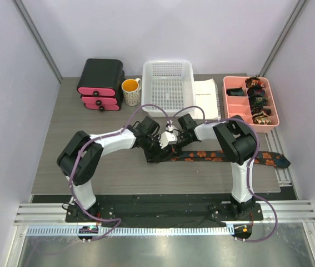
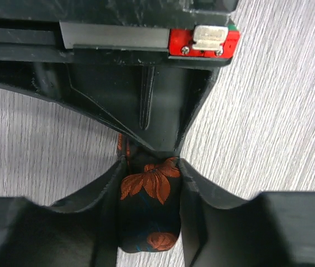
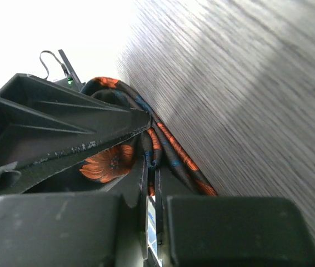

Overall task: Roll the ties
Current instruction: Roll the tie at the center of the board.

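At mid-table, just ahead of the two arm bases, both grippers meet over the left end of one tie (image 1: 224,157). Its loose length lies flat on the table (image 1: 90,117) and runs rightward under the right arm to a pointed end by the table's right edge. In the left wrist view, the left gripper (image 2: 150,178) is clasped around a small coil (image 2: 149,217) of the dark, orange-flowered fabric, with its fingers (image 2: 104,200) pressed against either side of the roll. In the right wrist view, the right gripper (image 3: 153,208) is clenched tight. Folds of the same tie run down into the slit between its fingers, so it looks to be pinching the fabric just beside the coil. How much cloth it has caught is hidden.

As I read it, the step in hand is the rolling itself, and it is at an early stage. Only a small coil is wound, and most of the strip is not yet taken up. The next move calls for turning the coil over along the flat length toward the right. The strip needs to be kept taut and straight so the turns stack evenly. If either grip loosens, the roll will likely spring open.

Farther back, at the far right, a pink tray (image 1: 236,105) holds several rolled ties (image 1: 259,101) in its right-hand compartments. Along the far edge to its left sit some white papers (image 1: 206,95), a white basket (image 1: 167,63), a mug (image 1: 130,87) and a black and pink drawer box (image 1: 100,78).
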Controlling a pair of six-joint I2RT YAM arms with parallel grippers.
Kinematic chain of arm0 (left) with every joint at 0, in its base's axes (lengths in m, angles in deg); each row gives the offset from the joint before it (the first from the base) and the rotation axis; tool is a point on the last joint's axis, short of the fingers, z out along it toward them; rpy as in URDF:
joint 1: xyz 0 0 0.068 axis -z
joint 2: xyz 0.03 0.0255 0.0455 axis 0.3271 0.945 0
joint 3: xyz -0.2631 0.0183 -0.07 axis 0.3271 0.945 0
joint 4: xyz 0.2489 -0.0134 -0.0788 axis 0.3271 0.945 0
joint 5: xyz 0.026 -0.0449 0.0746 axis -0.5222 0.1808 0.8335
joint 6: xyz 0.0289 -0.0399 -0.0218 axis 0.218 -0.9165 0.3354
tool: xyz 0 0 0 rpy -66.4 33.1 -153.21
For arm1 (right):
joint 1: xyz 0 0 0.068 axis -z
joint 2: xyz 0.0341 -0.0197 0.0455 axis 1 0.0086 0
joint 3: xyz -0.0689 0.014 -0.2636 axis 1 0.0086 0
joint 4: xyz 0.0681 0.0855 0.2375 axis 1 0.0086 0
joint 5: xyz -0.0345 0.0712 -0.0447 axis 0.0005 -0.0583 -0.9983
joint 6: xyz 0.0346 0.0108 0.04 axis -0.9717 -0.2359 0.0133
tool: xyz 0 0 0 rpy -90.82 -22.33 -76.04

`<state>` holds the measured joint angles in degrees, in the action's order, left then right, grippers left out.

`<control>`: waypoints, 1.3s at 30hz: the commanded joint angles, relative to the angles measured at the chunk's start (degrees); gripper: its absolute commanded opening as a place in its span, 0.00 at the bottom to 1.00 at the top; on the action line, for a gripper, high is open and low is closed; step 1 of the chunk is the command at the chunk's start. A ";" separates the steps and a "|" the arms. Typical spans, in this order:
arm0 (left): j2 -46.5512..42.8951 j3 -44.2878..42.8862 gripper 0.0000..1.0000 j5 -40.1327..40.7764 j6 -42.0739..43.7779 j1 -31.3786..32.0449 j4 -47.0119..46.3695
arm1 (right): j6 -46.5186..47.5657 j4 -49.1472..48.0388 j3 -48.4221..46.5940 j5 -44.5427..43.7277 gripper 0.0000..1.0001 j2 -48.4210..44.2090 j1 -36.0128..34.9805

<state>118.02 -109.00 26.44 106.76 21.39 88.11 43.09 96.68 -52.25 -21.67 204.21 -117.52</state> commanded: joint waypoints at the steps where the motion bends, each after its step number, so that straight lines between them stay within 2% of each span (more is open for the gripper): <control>1: 1.85 -0.75 0.33 -1.93 -1.02 0.73 -3.17 | -1.08 -1.26 -0.70 -1.63 0.13 -1.98 0.50; 7: 4.13 -2.16 0.20 -0.17 -2.69 0.90 -2.91 | 0.85 7.52 -3.78 -1.37 0.35 -5.49 2.43; 10: 5.28 -3.48 0.18 0.62 -3.05 0.82 -2.29 | 1.38 10.60 -4.75 -1.28 0.39 -6.38 3.40; 16: 5.45 -3.48 0.17 1.93 -3.04 1.52 -2.46 | 4.62 14.91 -5.54 -1.98 0.37 -7.61 6.21; 22: 5.98 -3.39 0.17 3.43 -2.61 2.75 -2.46 | 5.34 15.79 -7.47 -1.55 0.27 -6.20 6.30; 27: 6.42 -3.57 0.17 3.87 -2.34 3.10 -2.11 | 1.74 12.11 -6.95 0.39 0.36 -6.55 6.04; 34: 6.60 -3.83 0.18 4.13 -2.34 3.37 -1.94 | 0.41 9.29 -5.10 0.57 0.40 -4.45 3.93; 39: 6.68 -3.92 0.18 4.31 -2.34 3.28 -1.93 | 1.64 8.94 -5.89 -0.66 0.39 -1.02 3.84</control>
<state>122.02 -113.02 29.15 103.73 23.93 85.18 45.69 108.68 -57.23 -21.75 200.17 -112.43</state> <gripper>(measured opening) 0.229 0.399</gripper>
